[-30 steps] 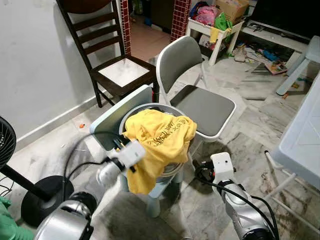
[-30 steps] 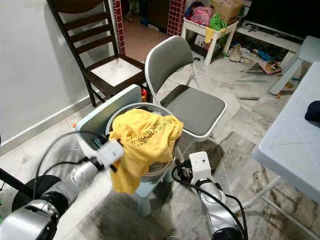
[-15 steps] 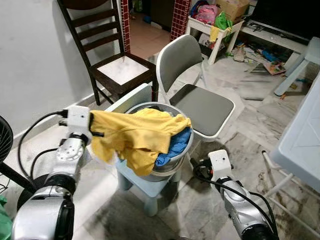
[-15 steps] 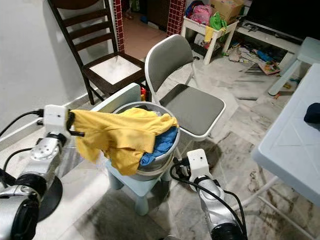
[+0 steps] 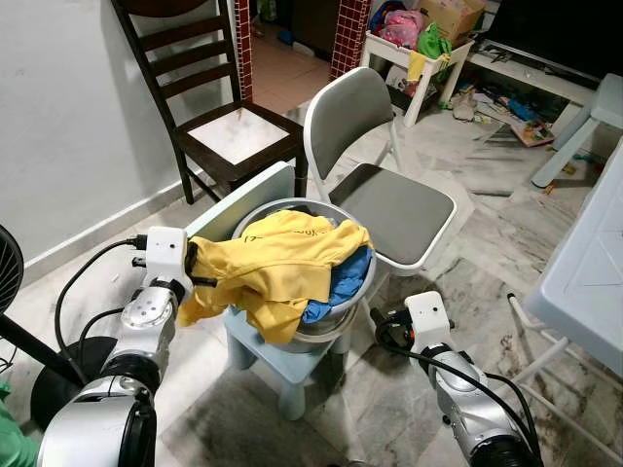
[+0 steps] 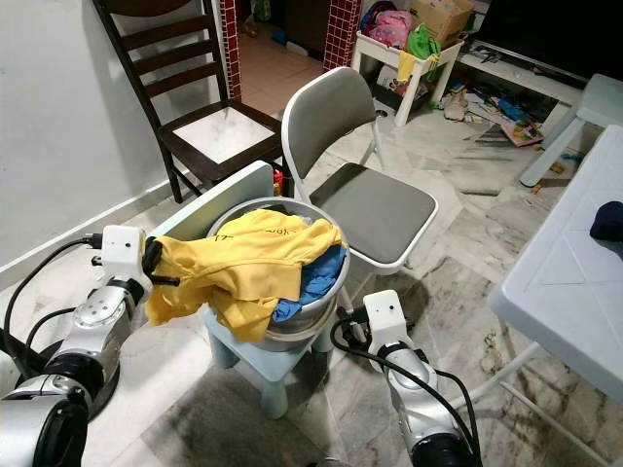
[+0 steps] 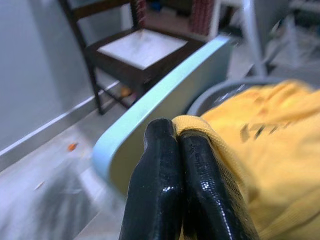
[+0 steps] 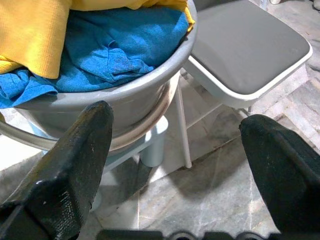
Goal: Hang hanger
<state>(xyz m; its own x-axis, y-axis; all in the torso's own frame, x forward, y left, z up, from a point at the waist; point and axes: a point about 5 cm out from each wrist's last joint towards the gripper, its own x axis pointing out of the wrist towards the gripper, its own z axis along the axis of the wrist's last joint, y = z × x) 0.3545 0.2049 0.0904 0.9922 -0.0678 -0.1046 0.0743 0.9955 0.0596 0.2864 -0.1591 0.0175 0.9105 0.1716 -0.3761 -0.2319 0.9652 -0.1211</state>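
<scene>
A yellow shirt [image 5: 282,263] lies over a grey basin [image 6: 326,292] that stands on a small pale-blue chair [image 5: 282,355]. My left gripper [image 5: 195,268] is at the basin's left side, shut on an edge of the shirt, and the cloth stretches from it to the basin. In the left wrist view the gripper [image 7: 176,131] has the yellow hem pinched between closed fingers. A blue garment [image 5: 346,277] shows under the shirt. My right gripper [image 8: 176,120] hangs open low at the basin's right, fingers wide apart and holding nothing.
A grey folding chair [image 5: 389,199] stands right behind the basin and a dark wooden chair [image 5: 234,136] by the wall. A white table [image 5: 594,272] edges in on the right. A fan base [image 5: 58,389] sits on the floor at left.
My left gripper took the yellow shirt and pulled it out to the left, uncovering the blue garment, then came down and back toward the basin. The right arm has barely moved.
</scene>
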